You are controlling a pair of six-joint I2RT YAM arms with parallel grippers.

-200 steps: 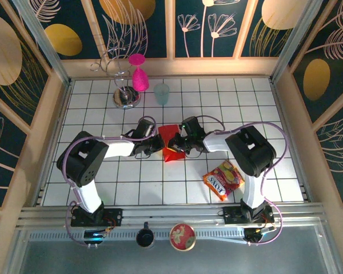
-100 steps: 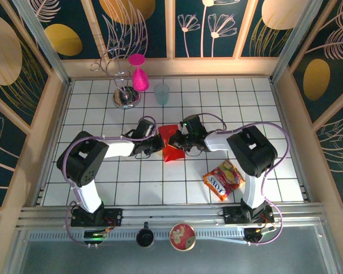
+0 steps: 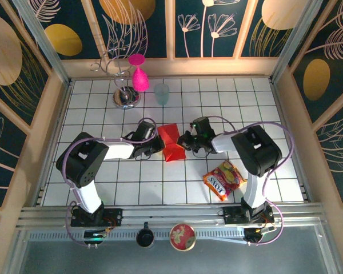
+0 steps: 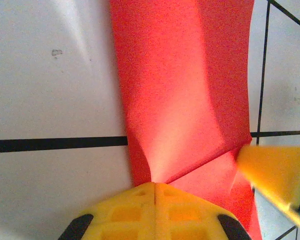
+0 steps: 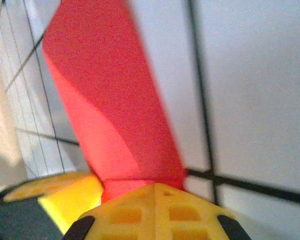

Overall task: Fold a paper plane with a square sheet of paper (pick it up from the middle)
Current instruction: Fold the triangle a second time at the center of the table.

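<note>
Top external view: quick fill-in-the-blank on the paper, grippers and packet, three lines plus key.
The folded paper between the two grippers is ____ in colour.
The left gripper and right gripper, at opposite sides of the paper, both have their jaws ____.
The snack packet lies nearest the base of the ____ arm.
Missing words: red; shut; right.

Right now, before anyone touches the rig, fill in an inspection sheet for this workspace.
Surface: white table with black grid lines.
Job's things: red paper, partly folded, lying mid-table between the grippers.
Clutter: snack packet at near right; pink goblet beside a metal stand; pale cup at the far side.
Grippers: left gripper and right gripper both shut, tips touching opposite sides of the paper.
Cables: purple cables looped along both arms, off the paper.
Surroundings: wood-framed walls with dark floral panels.
</note>
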